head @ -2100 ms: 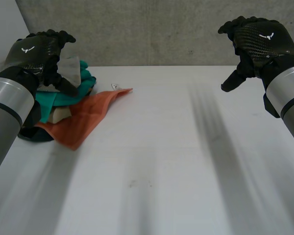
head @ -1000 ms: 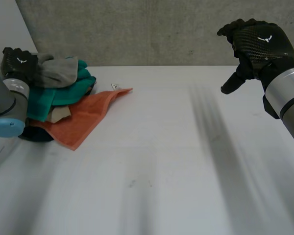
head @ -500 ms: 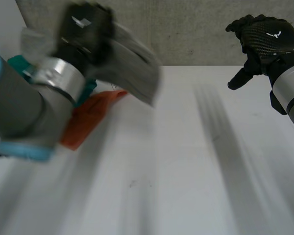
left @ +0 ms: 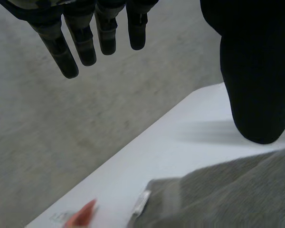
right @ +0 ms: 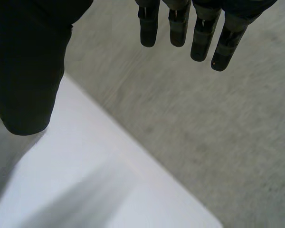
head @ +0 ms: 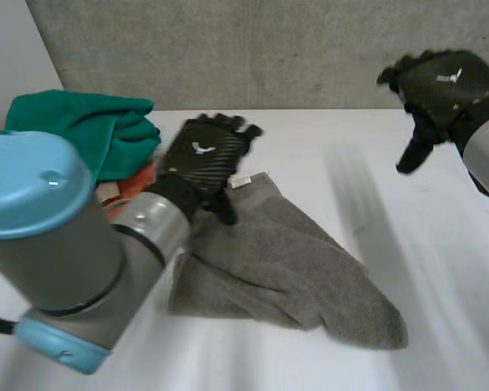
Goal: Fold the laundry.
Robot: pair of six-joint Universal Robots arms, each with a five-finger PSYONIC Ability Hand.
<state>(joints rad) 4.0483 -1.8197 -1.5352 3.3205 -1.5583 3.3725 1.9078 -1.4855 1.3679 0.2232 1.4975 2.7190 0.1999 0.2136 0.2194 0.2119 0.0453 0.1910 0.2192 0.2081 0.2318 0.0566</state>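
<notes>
I see my left hand (head: 204, 159), fingers straight, above a rumpled, nubby grey terry towel (head: 285, 261) lying roughly triangular; my right hand (head: 444, 85) hangs loose-fingered.

- The left arm (head: 90, 244) covers most of the orange cloth (head: 144, 173) and part of the grey towel (head: 285, 261).
- The right hand (head: 444, 81) is blurred, its arm cut off.
- The towel's tag (head: 241, 181), perhaps a care label, is unreadably small.
</notes>
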